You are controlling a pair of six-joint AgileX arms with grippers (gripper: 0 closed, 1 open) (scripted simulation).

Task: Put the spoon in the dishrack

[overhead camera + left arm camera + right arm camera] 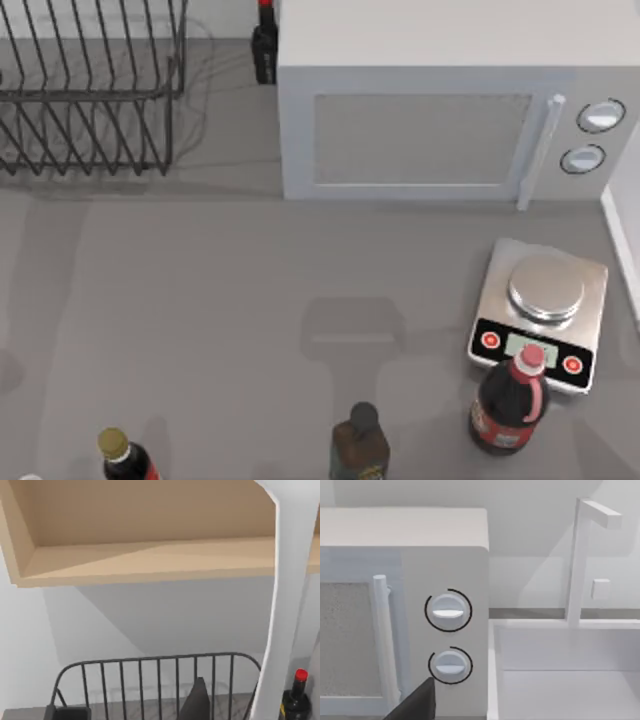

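Note:
The spoon is a long white shape standing upright close in the left wrist view, running from the top edge to the bottom edge. My left gripper is shut on it, and one dark finger shows beside the handle. Just beyond and below them stands the dishrack, with its dark upright bars. From above, the dishrack sits at the table's far left corner. A dark part of my right gripper shows in front of the microwave's knobs.
A white microwave fills the back middle, with a dark bottle between it and the rack. A kitchen scale sits at the right. Three bottles line the front edge. A sink lies right of the microwave.

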